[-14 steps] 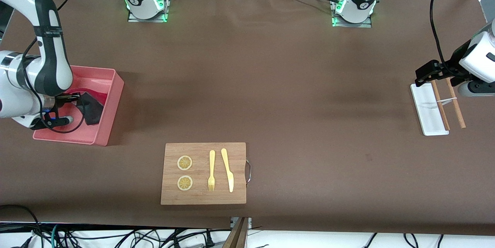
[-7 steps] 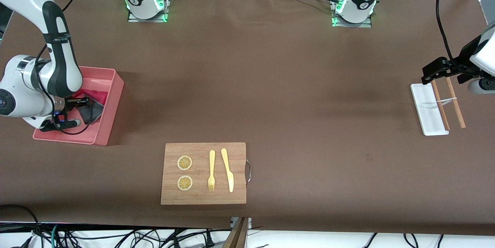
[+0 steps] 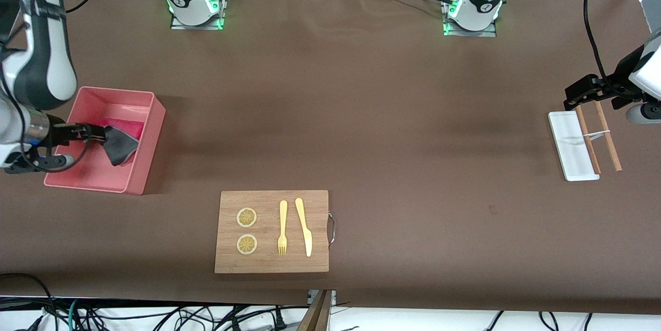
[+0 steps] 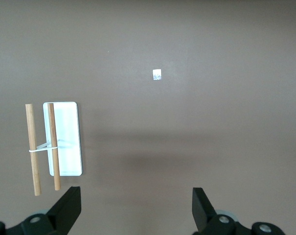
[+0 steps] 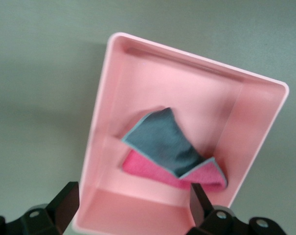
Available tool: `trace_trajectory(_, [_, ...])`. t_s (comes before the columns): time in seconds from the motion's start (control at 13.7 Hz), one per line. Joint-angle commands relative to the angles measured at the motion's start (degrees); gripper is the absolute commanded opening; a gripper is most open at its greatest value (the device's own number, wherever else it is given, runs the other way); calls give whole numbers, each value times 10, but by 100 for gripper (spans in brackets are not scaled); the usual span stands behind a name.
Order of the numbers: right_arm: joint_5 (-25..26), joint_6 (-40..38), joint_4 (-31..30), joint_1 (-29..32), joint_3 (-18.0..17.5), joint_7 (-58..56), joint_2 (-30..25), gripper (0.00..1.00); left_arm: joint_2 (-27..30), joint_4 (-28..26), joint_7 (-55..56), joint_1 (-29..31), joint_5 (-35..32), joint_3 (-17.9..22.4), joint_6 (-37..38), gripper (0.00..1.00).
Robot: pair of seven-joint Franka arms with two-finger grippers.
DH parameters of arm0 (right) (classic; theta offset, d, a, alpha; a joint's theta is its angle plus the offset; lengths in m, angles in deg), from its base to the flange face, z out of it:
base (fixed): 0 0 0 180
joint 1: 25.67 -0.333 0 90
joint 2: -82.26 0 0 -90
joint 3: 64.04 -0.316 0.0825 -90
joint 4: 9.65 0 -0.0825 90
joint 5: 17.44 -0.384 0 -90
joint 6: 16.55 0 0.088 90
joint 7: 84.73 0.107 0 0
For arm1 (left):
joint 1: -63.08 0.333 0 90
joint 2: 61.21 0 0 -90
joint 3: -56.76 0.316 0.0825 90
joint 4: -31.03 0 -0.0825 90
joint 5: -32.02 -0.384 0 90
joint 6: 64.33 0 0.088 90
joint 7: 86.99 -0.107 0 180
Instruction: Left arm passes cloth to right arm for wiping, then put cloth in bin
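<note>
- While the cloth (image 5: 173,151) lies loose in the bin (image 5: 111,122), right gripper (image 5: 130,208) hangs spread above, holding nothing
- Left gripper (image 4: 136,205) (waiting) spread over bare table (image 3: 392,129) by one white tray (image 4: 69,139)

Brown table (image 3: 392,114) (bin (image 3: 147,140), board (image 3: 271,264), tray (image 3: 565,140))

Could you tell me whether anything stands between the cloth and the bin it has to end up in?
Nothing does: the cloth already lies inside the bin, folded with its grey face up, and the open right gripper is above it, holding nothing.
</note>
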Motion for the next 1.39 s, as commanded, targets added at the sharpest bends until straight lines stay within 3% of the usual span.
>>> trace_trajectory(0.0, [-2,-60,7,3,-24,54,-47,100,-5,18,-15,4,8,-3,21,100])
trace_trajectory(0.36, [-3,-130,6,3,-80,155,-138,100,-5,18,-39,4,10,-2,22,100])
trace_trajectory(0.58, [35,-160,6,3,-130,150,-176,100,-7,18,-38,4,9,-2,21,100])
trace_trajectory(0.8, [36,-158,26,10,-132,149,-211,100,-9,18,-38,2,10,-1,21,100])
trace_trajectory(1.31, [29,-184,37,21,-133,185,-210,100,-10,18,-39,3,9,-1,21,100])
